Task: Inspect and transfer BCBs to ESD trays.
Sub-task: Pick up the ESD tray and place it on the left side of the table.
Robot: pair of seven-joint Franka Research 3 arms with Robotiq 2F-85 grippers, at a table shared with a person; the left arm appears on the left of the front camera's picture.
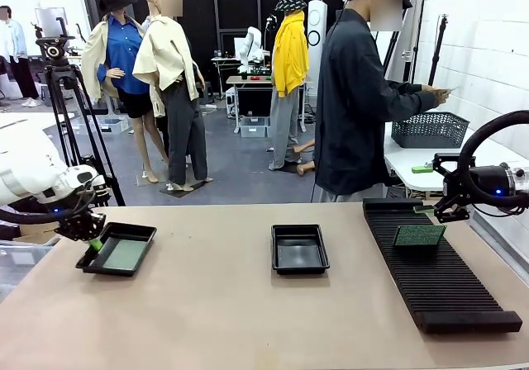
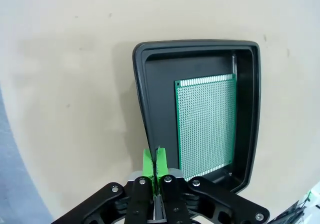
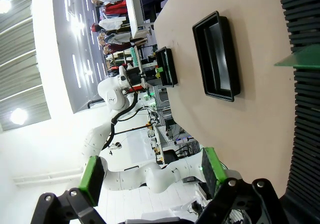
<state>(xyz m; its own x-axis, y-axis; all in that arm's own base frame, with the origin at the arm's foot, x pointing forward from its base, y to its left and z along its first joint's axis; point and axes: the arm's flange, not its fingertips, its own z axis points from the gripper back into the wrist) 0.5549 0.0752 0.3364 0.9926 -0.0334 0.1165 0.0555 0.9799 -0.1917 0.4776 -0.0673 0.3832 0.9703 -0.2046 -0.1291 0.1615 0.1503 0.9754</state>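
Nearest of all, the long black ribbed rack (image 1: 446,291) runs to the right of the middle ESD tray (image 1: 299,229), with 1 green BCB (image 1: 419,236) propped in its far slots; the right gripper (image 1: 440,190) hangs just beyond that board, jaws spread wide with nothing between them. Well left of the middle ESD tray sits the other ESD tray (image 1: 142,230), another BCB (image 1: 124,255) lying flat on its floor. At that tray's left side, the left gripper (image 1: 92,243) has its green pads pressed together on the rim.
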